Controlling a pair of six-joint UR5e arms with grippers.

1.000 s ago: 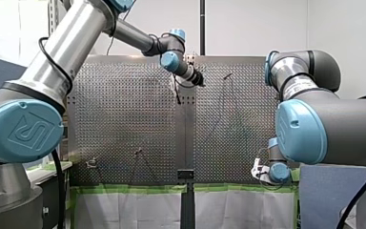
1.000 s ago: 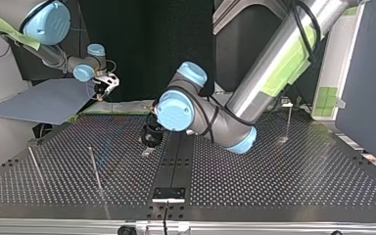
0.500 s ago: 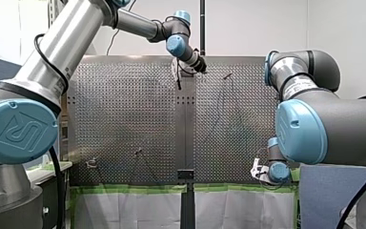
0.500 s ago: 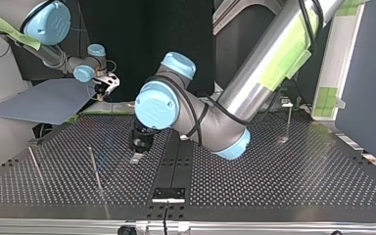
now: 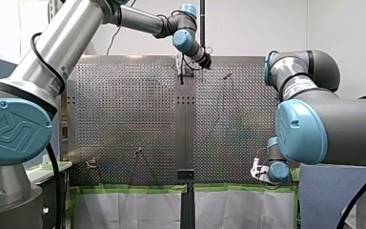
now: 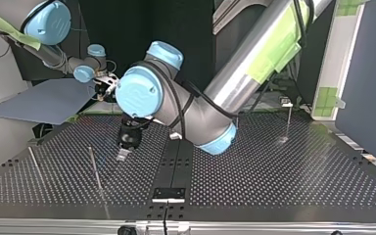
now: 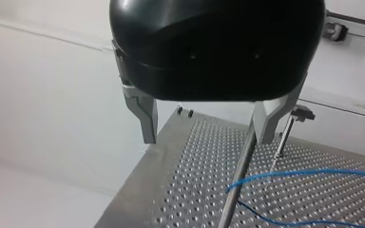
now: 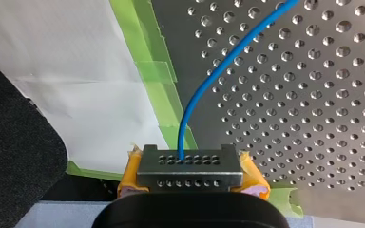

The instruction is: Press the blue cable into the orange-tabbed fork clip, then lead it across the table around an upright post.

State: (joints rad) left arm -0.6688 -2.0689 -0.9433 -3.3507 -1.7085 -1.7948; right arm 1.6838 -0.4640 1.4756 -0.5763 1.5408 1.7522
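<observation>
In the right wrist view the blue cable runs from between the yellow pads of my right gripper out over the perforated table; the gripper is shut on it. My right gripper hangs at the table's far left corner in the top view. My left gripper is open and empty, its metal fingers low over the table. A thin upright post rises just beside one finger, and loops of blue cable lie ahead. In the top view my left gripper points down near a post. I cannot make out the orange-tabbed clip.
Another thin post stands at the top view's left, and a post with a fitting on top at its right. A black rail runs down the table's middle. Green tape lines the table edge by my right gripper.
My left arm has swung toward the top view's left and closer to that camera, carrying its open gripper nearer the thin post. My right arm has not moved.
</observation>
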